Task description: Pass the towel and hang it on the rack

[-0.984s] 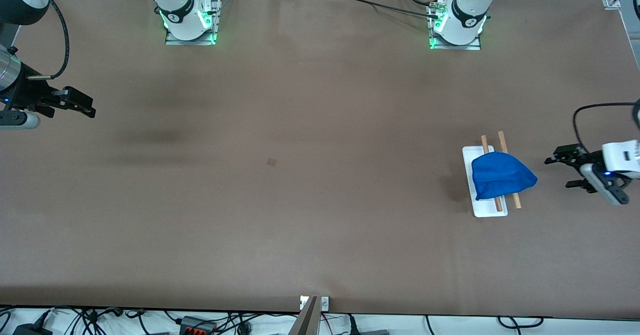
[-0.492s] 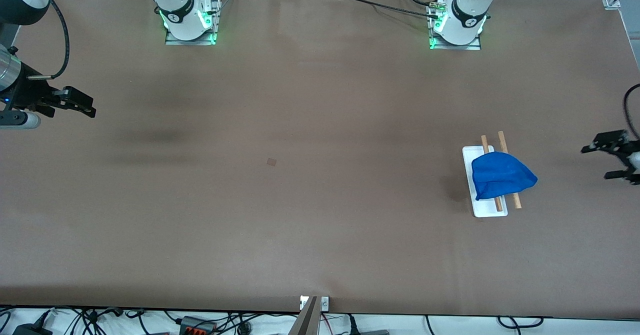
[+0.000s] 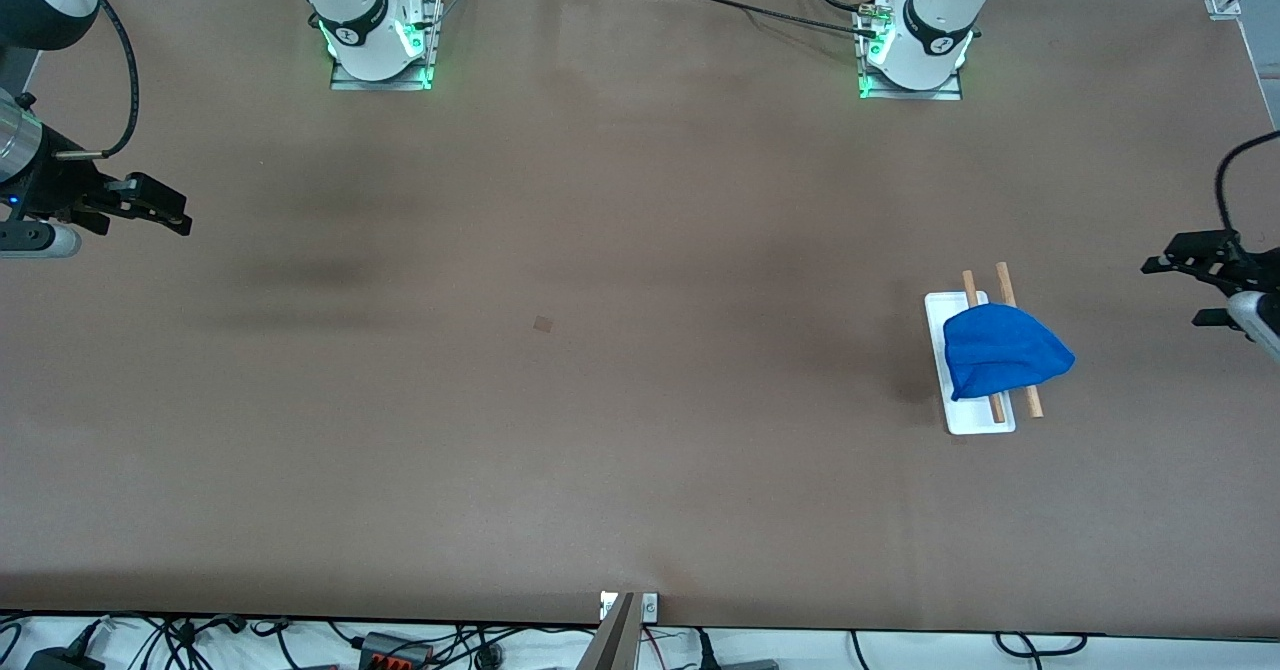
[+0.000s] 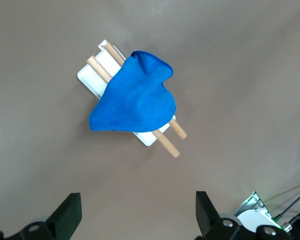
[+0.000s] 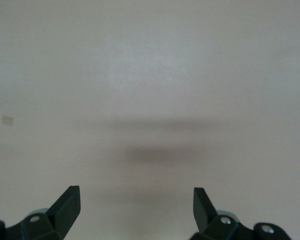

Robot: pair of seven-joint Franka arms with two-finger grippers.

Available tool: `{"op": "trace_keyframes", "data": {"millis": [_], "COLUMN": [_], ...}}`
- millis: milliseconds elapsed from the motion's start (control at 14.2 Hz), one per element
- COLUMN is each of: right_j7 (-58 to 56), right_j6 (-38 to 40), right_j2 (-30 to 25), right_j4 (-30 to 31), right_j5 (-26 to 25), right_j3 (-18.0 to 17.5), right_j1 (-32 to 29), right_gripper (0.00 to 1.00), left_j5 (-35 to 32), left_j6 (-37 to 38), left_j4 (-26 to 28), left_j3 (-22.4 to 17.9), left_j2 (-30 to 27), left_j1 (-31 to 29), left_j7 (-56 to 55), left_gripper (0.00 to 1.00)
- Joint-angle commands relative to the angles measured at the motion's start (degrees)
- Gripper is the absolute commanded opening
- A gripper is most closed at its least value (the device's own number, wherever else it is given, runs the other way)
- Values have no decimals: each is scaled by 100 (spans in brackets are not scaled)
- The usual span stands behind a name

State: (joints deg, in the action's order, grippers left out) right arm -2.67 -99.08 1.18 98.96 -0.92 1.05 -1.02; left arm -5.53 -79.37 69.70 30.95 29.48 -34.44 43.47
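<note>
The blue towel (image 3: 1000, 352) hangs draped over the rack's two wooden rods (image 3: 1004, 280), above the rack's white base (image 3: 980, 420), toward the left arm's end of the table. My left gripper (image 3: 1180, 290) is open and empty, up in the air beside the rack, over bare table near the table's end. In the left wrist view the towel (image 4: 135, 97) covers the middle of the rods (image 4: 172, 145) and base (image 4: 87, 77), apart from my open gripper (image 4: 138, 215). My right gripper (image 3: 180, 215) waits open and empty over the right arm's end of the table (image 5: 136, 207).
A small tan square mark (image 3: 543, 324) lies on the brown table near the middle and shows in the right wrist view (image 5: 7, 120). The arm bases (image 3: 380, 40) (image 3: 912, 45) stand along the top edge. Cables lie below the table's front edge.
My left gripper has drawn away from the towel and rack toward the table's end and shifted toward the bases' side. The towel stays on the rods. The right arm has not moved.
</note>
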Motion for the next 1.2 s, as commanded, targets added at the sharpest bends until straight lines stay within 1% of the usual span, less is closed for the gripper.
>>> {"op": "trace_keyframes", "data": {"millis": [0,141,281,422,492,633,703,773,844,984,1055,1125], "right_j7": [-15,-15,-15,-15,-15,-15,-23,-23,-23,-15,-15,-15], "right_j6": [12,12,3,-23,-32,-41,-32,-32,-32,-41,-32,-32], "right_j2": [-48,-48,-39,-39,-39,-48,-48,-48,-48,-39,-39,-48], "right_j4": [-8,-8,-17,-8,-17,-25,-60,-61,-61,-96,-96,-96], "right_j5": [-49,-49,-58,-58,-58,-75,-75,-75,-75,-75,-67,-75], "right_j3": [-96,-96,-105,-105,-105,-105,-105,-105,-105,-105,-105,-105], "right_j1": [-91,-91,-91,-91,-91,-91,-91,-91,-91,-91,-91,-91], "right_gripper": [100,100,100,100,100,100,100,100,100,100,100,100], "left_j5": [-133,-115,-150,-141,-141,-141,-133,-150,-133,86,348,603], "left_j6": [351,563,738,800,775,967,950,898,854,495,337,222], "left_j4": [-167,-324,-492,-501,-414,-483,-458,-379,-213,305,490,588], "left_j3": [-19,7,-54,-71,-72,-89,-98,-176,-569,-1823,-2386,-2749], "left_j2": [-65,-83,-83,-135,-284,-294,-337,-494,-696,-1223,-1356,-1392], "left_j1": [182,314,647,693,736,868,903,1113,1463,2568,2913,3030], "left_j7": [-451,-997,-1104,-1454,-1656,-2139,-2272,-2421,-2631,-3019,-3229,-3449], "left_gripper": [100,100,100,100,100,100,100,100,100,100,100,100]}}
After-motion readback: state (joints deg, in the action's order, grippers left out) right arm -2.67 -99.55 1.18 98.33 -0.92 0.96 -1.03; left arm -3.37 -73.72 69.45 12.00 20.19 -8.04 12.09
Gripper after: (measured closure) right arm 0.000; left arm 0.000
